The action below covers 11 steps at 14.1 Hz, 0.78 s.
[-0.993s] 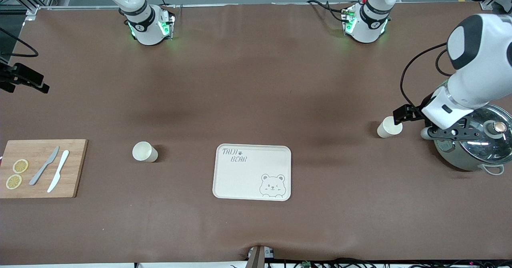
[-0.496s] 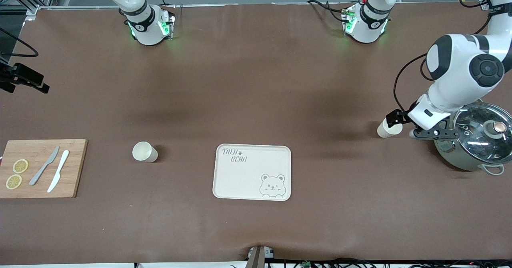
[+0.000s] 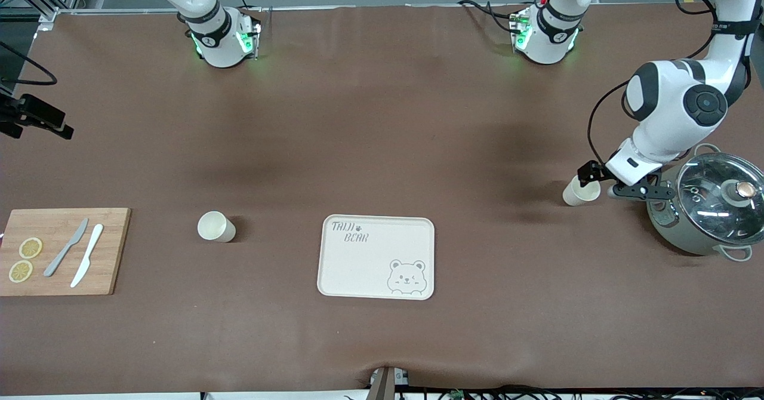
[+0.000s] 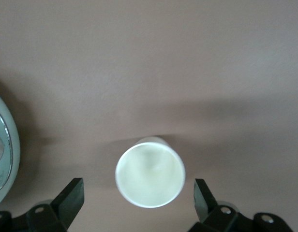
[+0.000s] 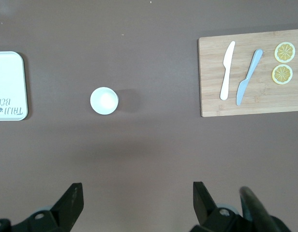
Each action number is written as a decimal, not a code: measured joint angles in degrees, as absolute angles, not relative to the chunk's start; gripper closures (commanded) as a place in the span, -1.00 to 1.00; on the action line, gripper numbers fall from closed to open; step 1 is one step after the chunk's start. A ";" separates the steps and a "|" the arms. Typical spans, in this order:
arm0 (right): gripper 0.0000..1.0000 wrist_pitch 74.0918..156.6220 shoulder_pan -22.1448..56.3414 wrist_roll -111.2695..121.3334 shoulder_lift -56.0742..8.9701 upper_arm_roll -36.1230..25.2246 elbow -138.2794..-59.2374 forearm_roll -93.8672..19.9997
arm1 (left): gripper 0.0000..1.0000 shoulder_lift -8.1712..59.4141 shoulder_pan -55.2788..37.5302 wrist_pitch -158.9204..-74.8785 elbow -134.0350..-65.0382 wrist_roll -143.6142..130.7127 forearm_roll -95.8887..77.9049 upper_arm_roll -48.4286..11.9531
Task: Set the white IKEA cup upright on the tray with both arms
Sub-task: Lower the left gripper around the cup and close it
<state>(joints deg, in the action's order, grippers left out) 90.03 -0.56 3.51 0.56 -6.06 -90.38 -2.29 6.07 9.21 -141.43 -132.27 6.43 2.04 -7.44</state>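
Two white cups stand upright on the brown table. One cup (image 3: 580, 191) is at the left arm's end, beside the pot. My left gripper (image 3: 589, 178) is open and low over it; in the left wrist view the cup (image 4: 150, 178) sits between the spread fingers of the gripper (image 4: 138, 191), not touching them. The other cup (image 3: 216, 226) stands between the cutting board and the cream tray (image 3: 376, 257) with the bear drawing. My right gripper (image 5: 137, 193) is open and empty, high over the table, with that cup (image 5: 104, 100) and the tray's edge (image 5: 8, 87) below. It is at the left edge of the front view.
A grey pot with a glass lid (image 3: 710, 209) stands close beside the left gripper and shows in the left wrist view (image 4: 1, 154). A wooden cutting board (image 3: 59, 251) with two knives and lemon slices lies at the right arm's end.
The left arm has swung in and lowered, bringing its open gripper from beside the pot down over the cup. The cups and tray have not moved.
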 measured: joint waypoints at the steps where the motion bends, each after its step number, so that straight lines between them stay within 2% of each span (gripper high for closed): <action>1: -1.00 90.03 -0.56 3.51 0.56 -6.06 -90.38 -2.29 | -1.00 6.09 10.22 -142.64 -133.30 7.48 2.04 -7.43; 7: -1.00 90.03 -0.56 3.55 0.55 -6.06 -90.39 -2.29 | -1.00 9.79 11.43 -151.72 -137.24 8.99 2.05 -7.44; 11: -1.00 90.03 -0.56 3.57 0.55 -6.06 -90.39 -2.29 | -1.00 12.38 11.95 -154.43 -137.34 9.88 2.05 -7.44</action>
